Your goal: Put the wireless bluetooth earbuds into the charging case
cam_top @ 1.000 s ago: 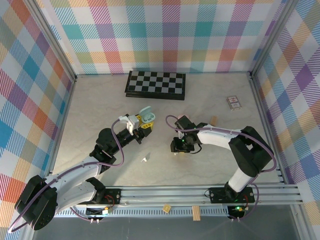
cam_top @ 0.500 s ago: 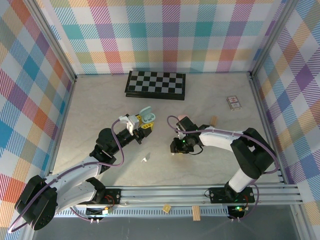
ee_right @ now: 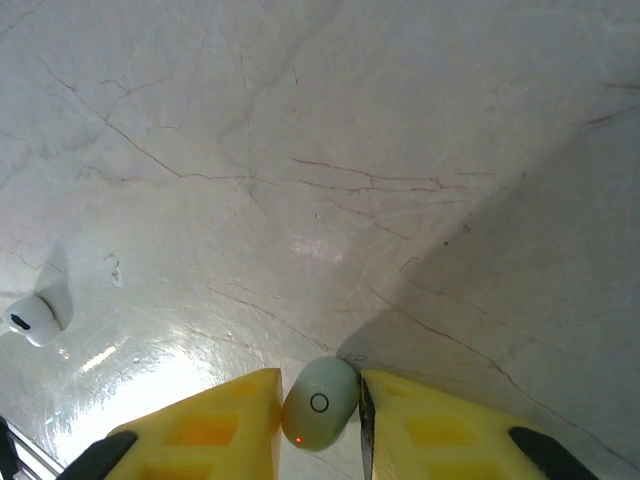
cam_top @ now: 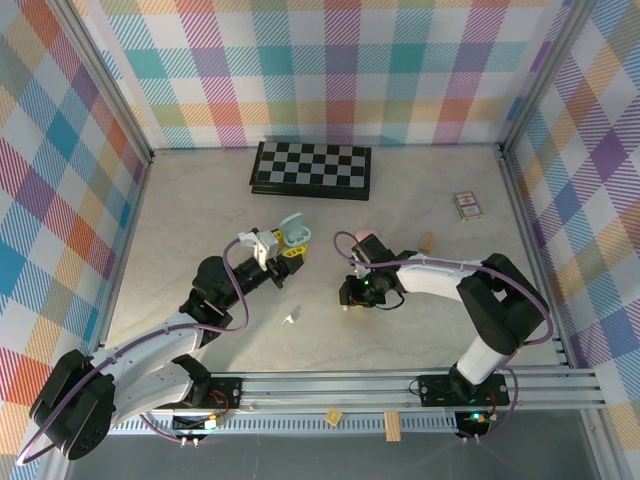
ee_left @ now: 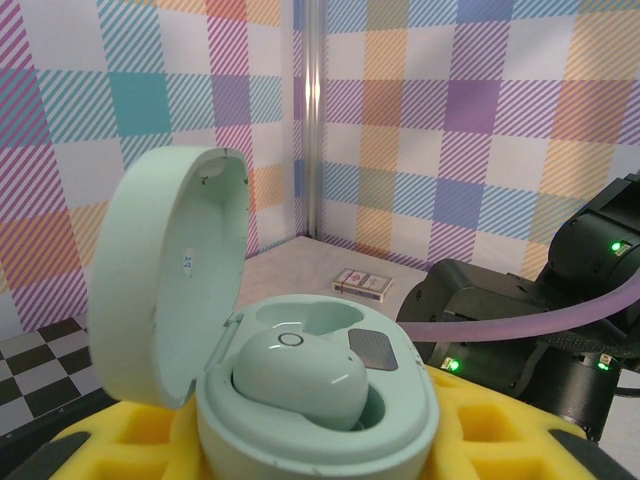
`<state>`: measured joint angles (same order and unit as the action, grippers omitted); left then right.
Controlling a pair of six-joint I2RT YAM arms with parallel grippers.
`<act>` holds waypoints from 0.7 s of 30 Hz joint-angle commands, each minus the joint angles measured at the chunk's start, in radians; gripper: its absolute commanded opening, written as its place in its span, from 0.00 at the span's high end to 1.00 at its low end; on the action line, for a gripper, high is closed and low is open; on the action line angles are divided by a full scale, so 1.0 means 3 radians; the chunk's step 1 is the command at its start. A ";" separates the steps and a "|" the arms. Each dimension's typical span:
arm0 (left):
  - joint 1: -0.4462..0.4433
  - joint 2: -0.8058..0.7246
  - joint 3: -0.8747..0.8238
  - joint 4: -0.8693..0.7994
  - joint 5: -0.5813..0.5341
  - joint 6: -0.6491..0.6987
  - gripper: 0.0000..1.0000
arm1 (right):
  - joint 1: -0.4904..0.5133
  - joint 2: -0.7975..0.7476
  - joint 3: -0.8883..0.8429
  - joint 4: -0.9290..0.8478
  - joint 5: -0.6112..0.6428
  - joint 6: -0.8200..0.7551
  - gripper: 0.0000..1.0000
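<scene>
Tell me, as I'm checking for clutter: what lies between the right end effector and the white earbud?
Bare tabletop; the right wrist view shows nothing between the right end effector and the white earbud.

Open mint case [ee_left: 322, 442], lid up, w/ seated bud [ee_left: 300, 378]; 2nd mint bud [ee_right: 320, 404] on table [ee_right: 300, 150]; white bud [ee_right: 30, 319] nearby.

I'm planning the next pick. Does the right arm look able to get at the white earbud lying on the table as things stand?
Probably not yet: the right gripper is part open around a mint earbud. Bare table separates it from the white earbud.
</scene>
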<state>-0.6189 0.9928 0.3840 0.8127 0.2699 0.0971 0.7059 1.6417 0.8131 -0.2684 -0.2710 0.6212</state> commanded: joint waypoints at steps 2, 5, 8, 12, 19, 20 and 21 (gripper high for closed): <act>0.0018 -0.0049 0.0093 0.0060 0.0046 -0.0016 0.71 | -0.0017 0.0073 0.0028 -0.0082 0.0057 0.0036 0.73; 0.0018 -0.0040 0.0088 0.0067 0.0046 -0.0017 0.71 | -0.0017 0.0073 0.0038 -0.0123 0.0095 0.0051 0.75; 0.0018 -0.0025 0.0092 0.0078 0.0051 -0.0017 0.71 | -0.0019 0.0072 0.0062 -0.0202 0.0147 0.0051 0.78; 0.0018 -0.0015 0.0096 0.0080 0.0055 -0.0017 0.71 | -0.0017 -0.0052 0.0055 -0.0204 0.0138 0.0029 0.79; 0.0018 0.0053 0.0138 0.0008 0.0159 -0.0007 0.71 | -0.0017 -0.0515 0.0103 -0.0323 0.0187 -0.0154 0.79; 0.0018 0.0060 0.0170 -0.0069 0.0215 0.0011 0.71 | -0.0017 -0.0612 0.0124 -0.0361 0.0193 -0.0202 0.79; 0.0018 0.0052 0.0210 -0.0166 0.0285 0.0031 0.71 | -0.0016 -0.0713 0.0157 -0.0412 0.0185 -0.0255 0.79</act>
<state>-0.6189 1.0088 0.3931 0.7940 0.2939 0.0975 0.7059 1.5021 0.8215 -0.3401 -0.2287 0.5976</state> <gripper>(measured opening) 0.358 0.208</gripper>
